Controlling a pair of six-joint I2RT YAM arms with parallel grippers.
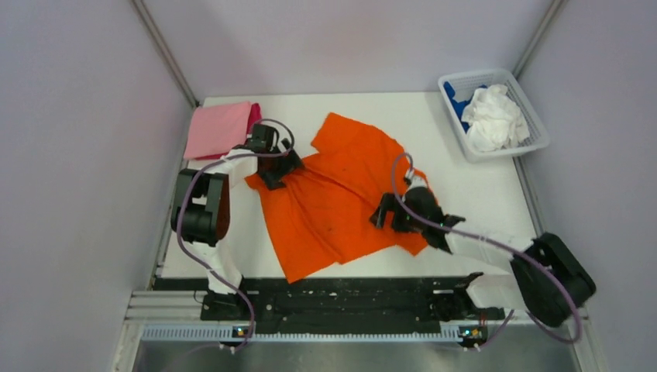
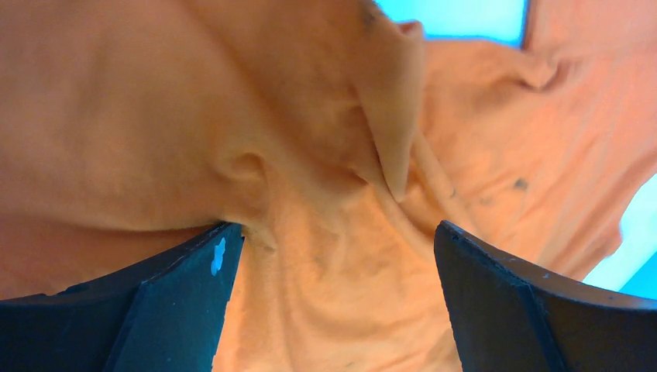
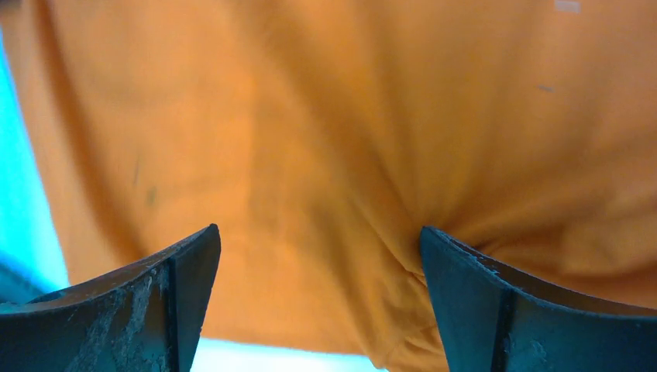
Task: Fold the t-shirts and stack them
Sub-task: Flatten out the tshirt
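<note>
A bright orange t-shirt [image 1: 341,194] lies spread and wrinkled across the middle of the white table. My left gripper [image 1: 280,172] is open over its upper left part, the cloth bunched between the spread fingers [image 2: 186,302]. My right gripper [image 1: 385,215] is open over the shirt's lower right part, near its edge; orange cloth [image 3: 349,155] fills that view between the fingers [image 3: 155,302]. A folded light pink t-shirt [image 1: 217,129] lies at the back left with a magenta one [image 1: 255,114] showing under it. A white t-shirt [image 1: 493,118] and a blue one [image 1: 457,101] lie crumpled in the basket.
A white plastic mesh basket [image 1: 536,144] stands at the back right corner. Grey walls close in the table on three sides. The black arm-mount rail [image 1: 341,306] runs along the near edge.
</note>
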